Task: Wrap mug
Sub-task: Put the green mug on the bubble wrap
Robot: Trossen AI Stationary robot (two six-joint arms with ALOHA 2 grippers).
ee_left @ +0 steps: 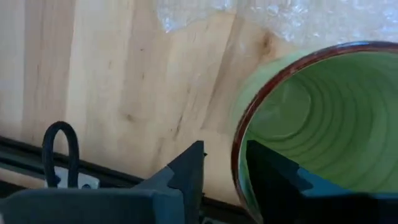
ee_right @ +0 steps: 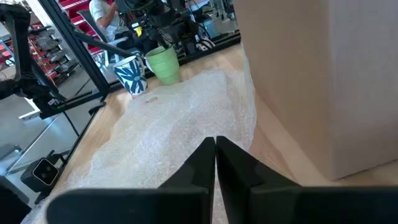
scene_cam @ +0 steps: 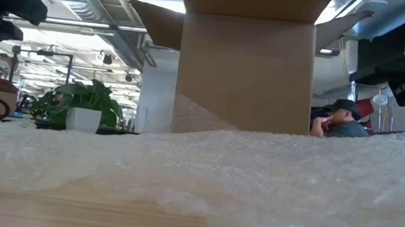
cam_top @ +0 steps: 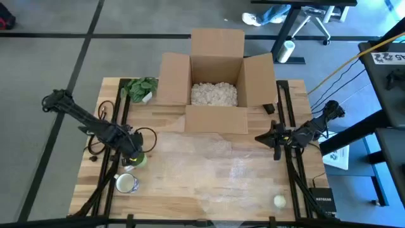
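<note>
Wooden table (cam_top: pixel 183 202): one, seen from above, dark rails along both sides.

Cardboard box (cam_top: pixel 215 85): one, flaps open, at twelve o'clock on the table; white packing fill (cam_top: pixel 214 94) inside.

Bubble wrap (cam_top: pixel 221 168): one clear sheet, spread flat over the table centre, running from just in front of the box toward six o'clock.

Green mug (cam_top: pixel 137 159): one, at about nine o'clock, at the sheet's left edge. The left wrist view shows the rim between the two open fingers, one inside the mug and one outside. In the low view it stands upright at far left; whether its base touches the table cannot be told.

Left gripper (cam_top: pixel 131 155): at nine o'clock, open, astride the green mug's rim.

Patterned cup (cam_top: pixel 126 183): one, white with blue leaf print, at about eight o'clock, just beside the green mug, on bare wood.

Right gripper (cam_top: pixel 276 140): at three o'clock, over the right edge of the bubble wrap, near the box's front right corner; fingers pressed together, holding nothing.

Potted plant (cam_top: pixel 140 88): one, green leaves in a white pot, at eleven o'clock, left of the box.

Small pale round object (cam_top: pixel 280 201): one, at five o'clock; kind cannot be told.

Person (scene_cam: pixel 341 120): one, in a cap, beyond the table.
</note>
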